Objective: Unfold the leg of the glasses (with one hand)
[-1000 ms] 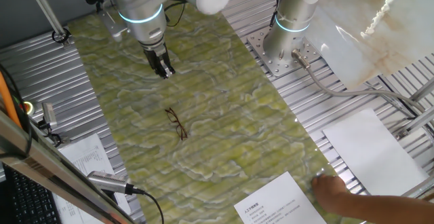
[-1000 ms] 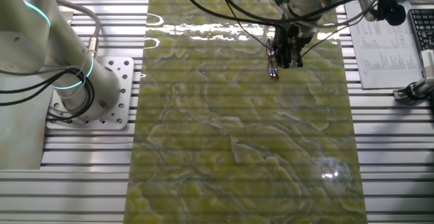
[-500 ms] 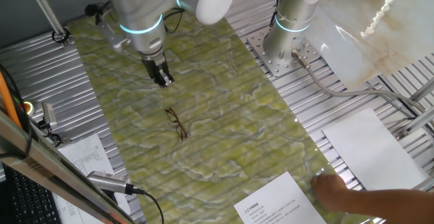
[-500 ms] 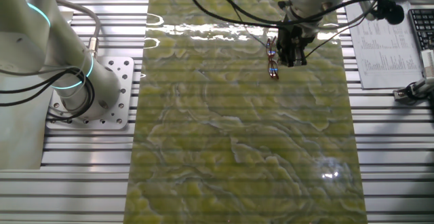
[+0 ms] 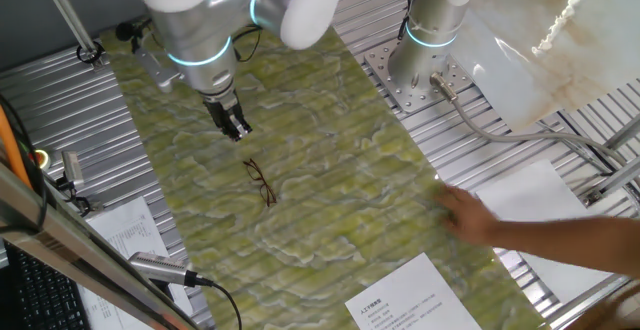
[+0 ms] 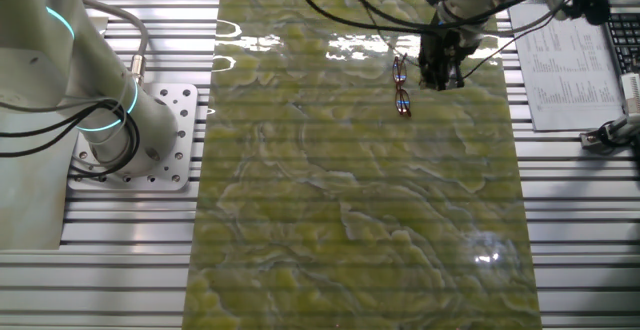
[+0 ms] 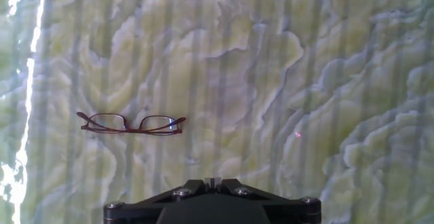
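Observation:
The glasses [image 5: 260,182] lie on the green marbled mat [image 5: 330,160], small, with a thin dark frame. In the hand view the glasses [image 7: 130,124] lie left of centre, and the leg looks folded along the frame. My gripper [image 5: 239,132] hangs just above and beyond them, apart from them, its black fingers together with nothing between. From the other side, the gripper [image 6: 438,78] stands right of the glasses [image 6: 401,85]. Only the gripper's [image 7: 213,180] tips show at the bottom of the hand view, closed on each other.
A bare human hand [image 5: 468,216] and forearm reach over the mat's right edge from the lower right. Printed sheets [image 5: 400,305] lie at the mat's near end. A second arm's base [image 5: 415,70] is bolted beside the mat. Cables [image 6: 350,10] trail above the glasses.
My gripper has shifted a little down and left in the one fixed view, closer to the glasses, still shut. The human hand has moved from the table's corner onto the mat's edge.

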`<state>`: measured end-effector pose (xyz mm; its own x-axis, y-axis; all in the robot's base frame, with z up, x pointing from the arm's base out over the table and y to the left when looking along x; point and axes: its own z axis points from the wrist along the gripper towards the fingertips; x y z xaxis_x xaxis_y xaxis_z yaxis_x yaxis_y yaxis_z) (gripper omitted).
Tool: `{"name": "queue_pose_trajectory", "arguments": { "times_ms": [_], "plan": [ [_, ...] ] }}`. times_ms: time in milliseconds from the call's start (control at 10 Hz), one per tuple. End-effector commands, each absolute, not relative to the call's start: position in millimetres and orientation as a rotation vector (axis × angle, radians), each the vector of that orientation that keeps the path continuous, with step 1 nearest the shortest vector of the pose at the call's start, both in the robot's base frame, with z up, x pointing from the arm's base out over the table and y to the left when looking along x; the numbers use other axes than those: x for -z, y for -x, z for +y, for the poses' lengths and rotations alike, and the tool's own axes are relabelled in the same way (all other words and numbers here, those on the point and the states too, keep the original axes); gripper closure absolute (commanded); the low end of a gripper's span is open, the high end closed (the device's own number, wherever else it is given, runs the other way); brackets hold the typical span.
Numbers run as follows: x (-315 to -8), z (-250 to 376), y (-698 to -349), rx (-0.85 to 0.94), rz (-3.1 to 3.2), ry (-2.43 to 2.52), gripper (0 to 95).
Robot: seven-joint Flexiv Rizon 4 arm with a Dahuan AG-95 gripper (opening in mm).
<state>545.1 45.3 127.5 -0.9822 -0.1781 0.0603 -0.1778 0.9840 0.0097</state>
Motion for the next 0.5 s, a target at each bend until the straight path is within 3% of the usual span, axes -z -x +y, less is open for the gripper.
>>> {"name": "queue_pose_trajectory", "arguments": {
  "times_ms": [100, 500],
  "plan": [
    [-119, 48, -552, 0.005, -3.075, -0.290, 95.0],
    [-110, 61, -551, 0.000, -3.070, -0.345, 95.0]
  ]
}}
